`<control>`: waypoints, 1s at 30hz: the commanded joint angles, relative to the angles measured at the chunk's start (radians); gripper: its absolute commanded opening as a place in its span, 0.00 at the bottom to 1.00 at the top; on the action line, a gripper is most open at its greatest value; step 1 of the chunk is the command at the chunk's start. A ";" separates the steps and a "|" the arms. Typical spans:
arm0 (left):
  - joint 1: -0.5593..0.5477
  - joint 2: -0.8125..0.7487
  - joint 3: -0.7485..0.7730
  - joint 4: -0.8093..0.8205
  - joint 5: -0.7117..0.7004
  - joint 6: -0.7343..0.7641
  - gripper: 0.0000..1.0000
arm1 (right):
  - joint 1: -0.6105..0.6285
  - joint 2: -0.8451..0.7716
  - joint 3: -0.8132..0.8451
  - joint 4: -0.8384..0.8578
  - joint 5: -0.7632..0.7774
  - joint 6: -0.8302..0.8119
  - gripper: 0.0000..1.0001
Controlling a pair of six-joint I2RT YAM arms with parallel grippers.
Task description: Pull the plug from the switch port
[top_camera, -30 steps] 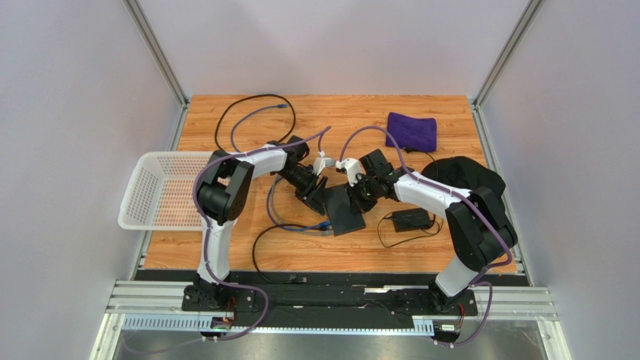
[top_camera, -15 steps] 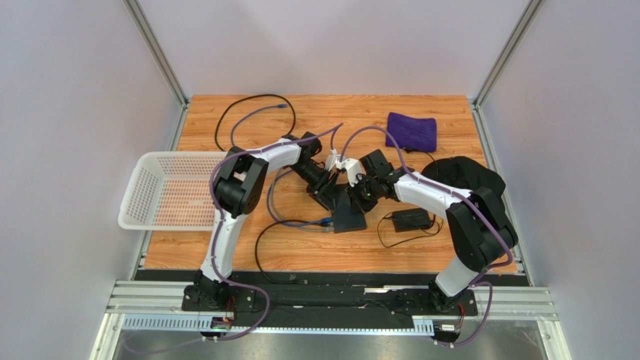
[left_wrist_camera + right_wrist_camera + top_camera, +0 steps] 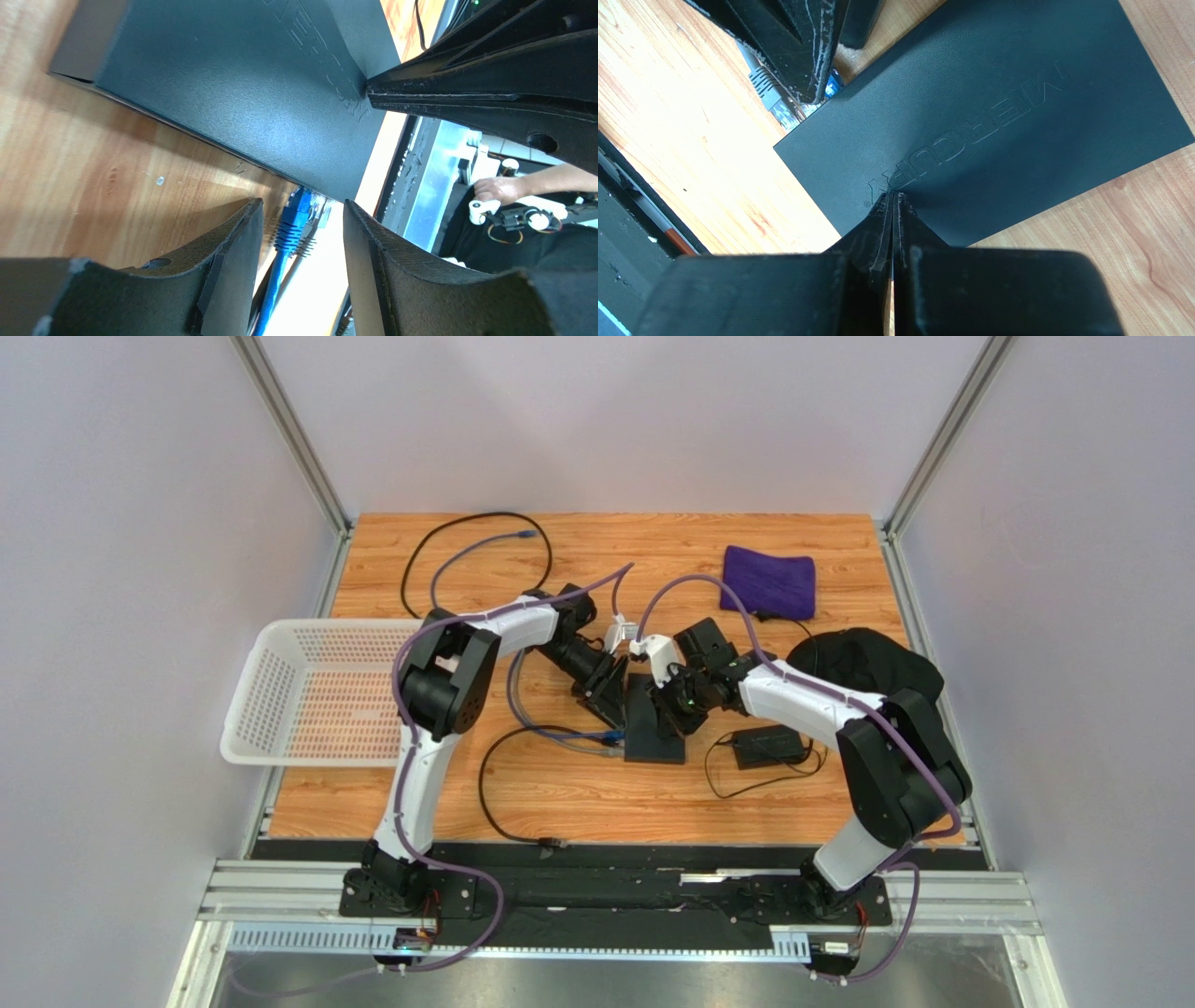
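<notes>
The right gripper (image 3: 893,199), pressed together, pins the switch (image 3: 990,119) to the bench (image 3: 689,119), apparently so the spread left gripper (image 3: 302,208) can take the blue plug (image 3: 295,220).

Switch (image 3: 654,723): flat matte-black rectangular box, top face up on tabletop (image 3: 673,546), embossed lettering (image 3: 962,133) across top. Right jaws pressed together, tips touching top face at one end of lettering, near one edge. Socket edge lies just ahead of left jaws.

Plug (image 3: 295,217): blue, ribbed boot, at switch's socket edge, seen through gap between spread left jaws, untouched by either. Whether fully seated in port: cannot tell.
</notes>
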 commanded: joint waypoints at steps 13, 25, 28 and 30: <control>-0.040 0.011 -0.016 0.026 -0.077 0.065 0.44 | 0.007 0.008 -0.020 -0.032 0.032 -0.012 0.00; -0.043 0.032 -0.006 0.017 -0.071 0.076 0.20 | 0.007 0.012 -0.017 -0.027 0.032 -0.014 0.00; -0.044 0.038 -0.001 0.009 -0.070 0.085 0.09 | 0.005 0.014 -0.016 -0.027 0.030 -0.014 0.00; -0.043 0.041 -0.004 0.006 -0.067 0.094 0.06 | 0.005 0.015 -0.017 -0.027 0.032 -0.014 0.00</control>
